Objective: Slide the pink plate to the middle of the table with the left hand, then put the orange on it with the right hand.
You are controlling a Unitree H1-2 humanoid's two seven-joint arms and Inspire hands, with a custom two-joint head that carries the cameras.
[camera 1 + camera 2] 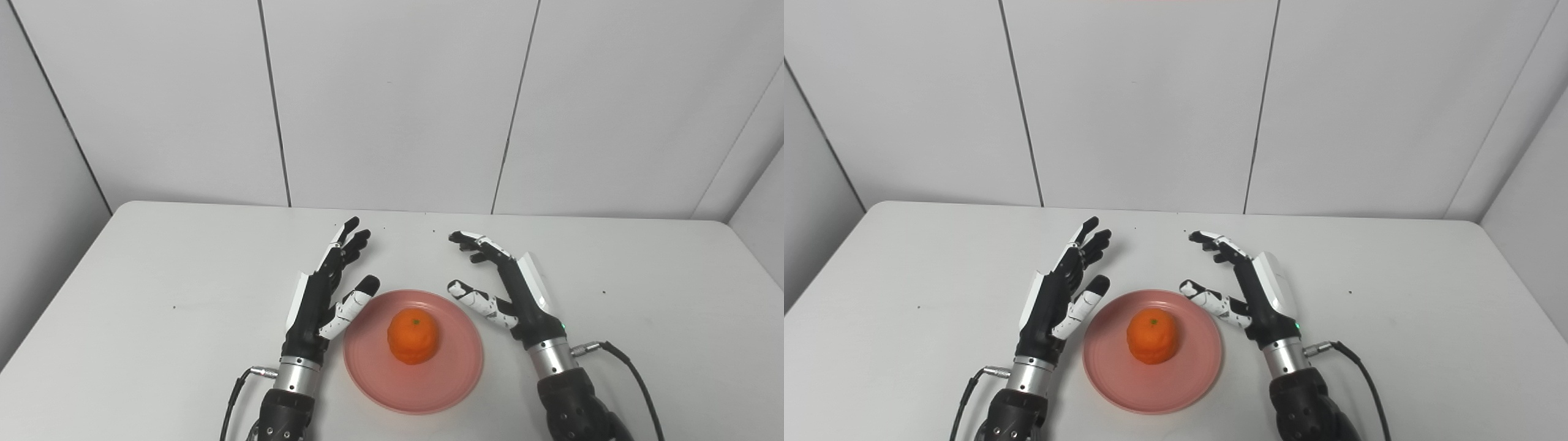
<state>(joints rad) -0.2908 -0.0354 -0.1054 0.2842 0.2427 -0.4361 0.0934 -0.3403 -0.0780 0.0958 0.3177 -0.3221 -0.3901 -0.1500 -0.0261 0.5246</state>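
Orange [414,336] sat upright on the plate [453,380], near its centre, and the plate lay at mid-table toward the near edge. Both hands were spread and empty: the left hand [324,294] just beside the plate's left rim, thumb at its edge, the right hand [505,288] beside the right rim. The task looked done. Risk lay in withdrawal: either thumb could clip the rim, shift the plate and roll the fruit. No brand, label or writing was readable anywhere.
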